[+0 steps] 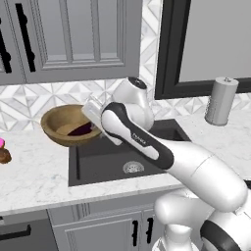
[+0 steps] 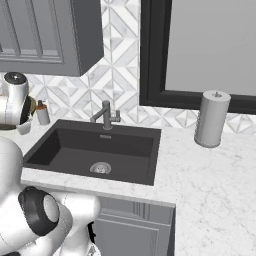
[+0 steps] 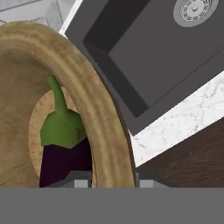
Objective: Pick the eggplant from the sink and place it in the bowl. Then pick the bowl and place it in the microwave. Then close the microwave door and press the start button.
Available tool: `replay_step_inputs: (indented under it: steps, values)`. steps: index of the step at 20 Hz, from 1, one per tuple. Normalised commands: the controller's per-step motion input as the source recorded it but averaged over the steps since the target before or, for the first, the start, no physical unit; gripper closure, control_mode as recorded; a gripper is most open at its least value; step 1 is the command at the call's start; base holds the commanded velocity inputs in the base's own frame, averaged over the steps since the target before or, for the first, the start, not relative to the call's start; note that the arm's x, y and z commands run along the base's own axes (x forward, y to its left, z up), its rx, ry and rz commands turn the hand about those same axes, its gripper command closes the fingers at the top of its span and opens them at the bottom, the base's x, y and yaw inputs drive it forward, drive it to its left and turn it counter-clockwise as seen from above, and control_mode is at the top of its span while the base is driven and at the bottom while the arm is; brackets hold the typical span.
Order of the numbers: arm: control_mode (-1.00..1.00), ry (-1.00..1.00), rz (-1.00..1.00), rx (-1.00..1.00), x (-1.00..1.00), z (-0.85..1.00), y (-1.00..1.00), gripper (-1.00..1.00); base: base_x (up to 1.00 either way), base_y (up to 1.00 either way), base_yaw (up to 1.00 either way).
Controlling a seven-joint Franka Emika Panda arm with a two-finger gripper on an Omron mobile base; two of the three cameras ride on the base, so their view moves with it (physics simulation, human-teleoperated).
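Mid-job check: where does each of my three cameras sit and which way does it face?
Left base view: behind the arm, on its left, looking down at the sink and the bowl holding the eggplant; the white arm crosses from lower right.
Right base view: behind on the right, facing sink, faucet and paper towel roll; arm at lower left.
Hand view: along the pincer, shut on the bowl rim, eggplant inside.
All three share the sink drain.

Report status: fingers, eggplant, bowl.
Gripper shut on bowl rim, fingers straddling it. Eggplant inside bowl. Sink empty. Nothing in the way.
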Motion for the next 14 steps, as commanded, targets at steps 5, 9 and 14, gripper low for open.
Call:
replay_step_inputs:
  steps: [5,9,14]
  values:
    - [-1.0,0.0,-0.01,0.0,-0.76,0.15,-0.78,1.0,0.0,0.0,0.0]
    - [-1.0,-0.02,-0.01,0.0,-0.69,0.36,-0.92,1.0,0.0,0.0,0.0]
    - [-1.0,0.0,-0.04,0.0,-0.25,0.39,-1.0,1.0,0.0,0.0,0.0]
